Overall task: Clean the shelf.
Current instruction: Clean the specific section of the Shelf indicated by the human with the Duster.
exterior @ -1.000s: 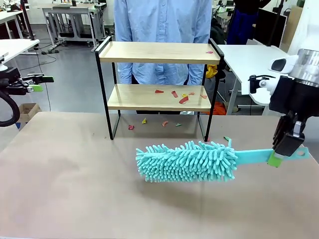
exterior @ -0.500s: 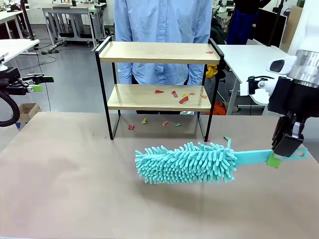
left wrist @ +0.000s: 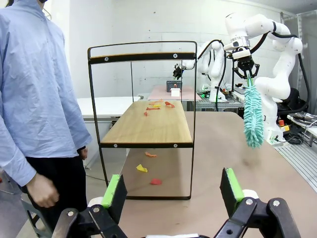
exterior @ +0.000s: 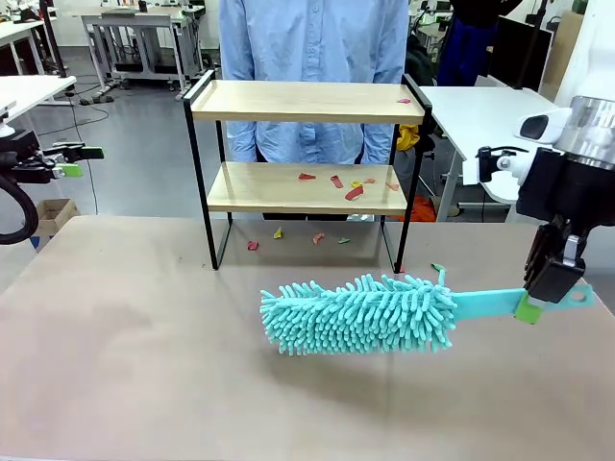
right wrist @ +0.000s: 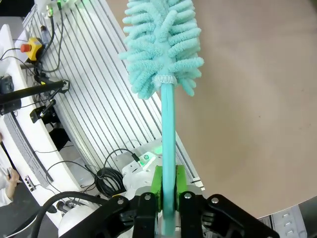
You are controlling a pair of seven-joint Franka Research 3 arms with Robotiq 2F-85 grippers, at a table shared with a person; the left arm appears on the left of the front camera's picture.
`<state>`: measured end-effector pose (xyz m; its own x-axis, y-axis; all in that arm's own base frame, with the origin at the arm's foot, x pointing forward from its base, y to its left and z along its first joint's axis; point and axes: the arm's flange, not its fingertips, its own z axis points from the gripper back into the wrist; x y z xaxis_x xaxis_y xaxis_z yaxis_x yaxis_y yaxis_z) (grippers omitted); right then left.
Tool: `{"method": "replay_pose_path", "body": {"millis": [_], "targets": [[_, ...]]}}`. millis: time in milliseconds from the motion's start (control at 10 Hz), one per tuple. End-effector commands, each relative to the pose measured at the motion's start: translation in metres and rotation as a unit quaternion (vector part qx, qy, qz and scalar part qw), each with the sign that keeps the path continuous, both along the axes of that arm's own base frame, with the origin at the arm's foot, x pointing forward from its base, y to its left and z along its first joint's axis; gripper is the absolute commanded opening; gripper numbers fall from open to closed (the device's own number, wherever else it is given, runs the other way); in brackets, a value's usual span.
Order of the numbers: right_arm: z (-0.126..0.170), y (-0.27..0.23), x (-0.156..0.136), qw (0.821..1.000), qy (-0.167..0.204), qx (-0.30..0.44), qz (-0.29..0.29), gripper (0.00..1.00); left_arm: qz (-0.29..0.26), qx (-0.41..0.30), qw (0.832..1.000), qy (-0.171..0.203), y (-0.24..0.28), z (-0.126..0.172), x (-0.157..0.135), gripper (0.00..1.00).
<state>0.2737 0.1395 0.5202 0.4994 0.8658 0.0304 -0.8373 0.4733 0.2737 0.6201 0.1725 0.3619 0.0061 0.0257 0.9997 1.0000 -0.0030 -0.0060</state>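
A robotics lab: white tables [exterior: 466,113] and framed workbenches [exterior: 135,27] on a bare grey floor [exterior: 135,154]; loose cables [right wrist: 106,177] and a yellow emergency-stop box [right wrist: 30,45] nearby.

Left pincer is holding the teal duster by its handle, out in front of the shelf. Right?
Not quite: the right pincer is the one shut on the handle of the teal duster, out in front of the shelf, as the front view shows. The left pincer stands open and holds nothing.
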Motion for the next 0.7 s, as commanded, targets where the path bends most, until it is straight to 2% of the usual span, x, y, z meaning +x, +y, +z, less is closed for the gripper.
{"method": "replay_pose_path", "body": {"millis": [0, 600], "targets": [[0.0013, 0.0008, 0.0003, 1.0, -0.001, 0.0, 0.001, 0.13, 0.001, -0.001, 1.0, -0.004, -0.0001, 0.0031, -0.0021, 1.0], [0.0013, 0.0008, 0.0003, 1.0, -0.001, 0.0, 0.001, 0.13, 0.001, -0.001, 1.0, -0.004, -0.0001, 0.0031, -0.0021, 1.0]]}}
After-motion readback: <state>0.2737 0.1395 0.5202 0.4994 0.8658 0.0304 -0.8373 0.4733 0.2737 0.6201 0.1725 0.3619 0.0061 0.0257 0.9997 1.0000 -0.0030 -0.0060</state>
